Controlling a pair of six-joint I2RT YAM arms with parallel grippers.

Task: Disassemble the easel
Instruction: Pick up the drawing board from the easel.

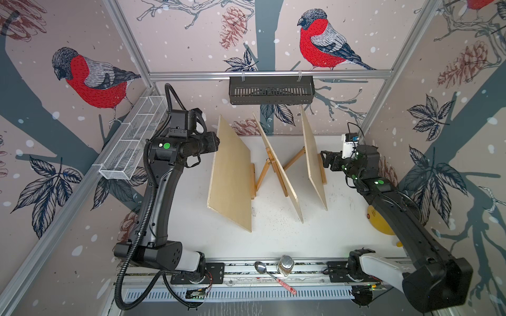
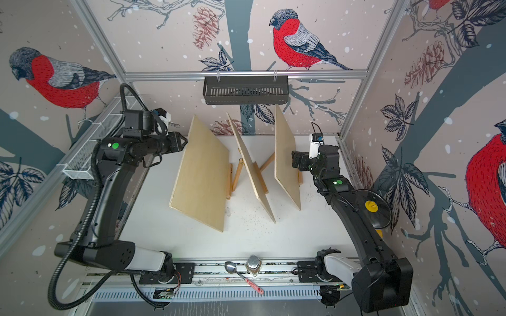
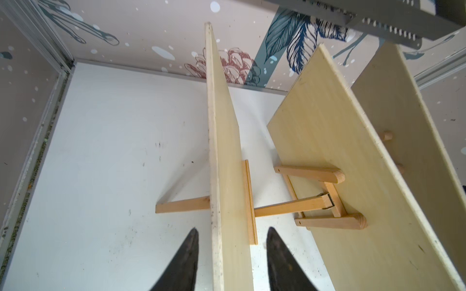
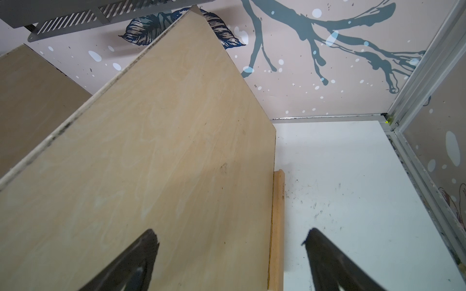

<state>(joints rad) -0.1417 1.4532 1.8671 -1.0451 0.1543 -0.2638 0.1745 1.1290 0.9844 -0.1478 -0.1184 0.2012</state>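
Where the pale plywood board [image 3: 224,151] leans on its small wooden easel [image 3: 249,201] at the white surface's [image 1: 273,240] 9 o'clock, the left fingers [image 3: 184,262] straddle its top edge unclenched, the wrist levelled toward 3 o'clock. Right fingers [image 4: 136,262], spread wide and empty, are beside the face of a second plywood board [image 4: 164,151] at 3 o'clock, wrist bent toward 9 o'clock. Only the left wrist view shows slim gaps either side of the board; both top views hide them.
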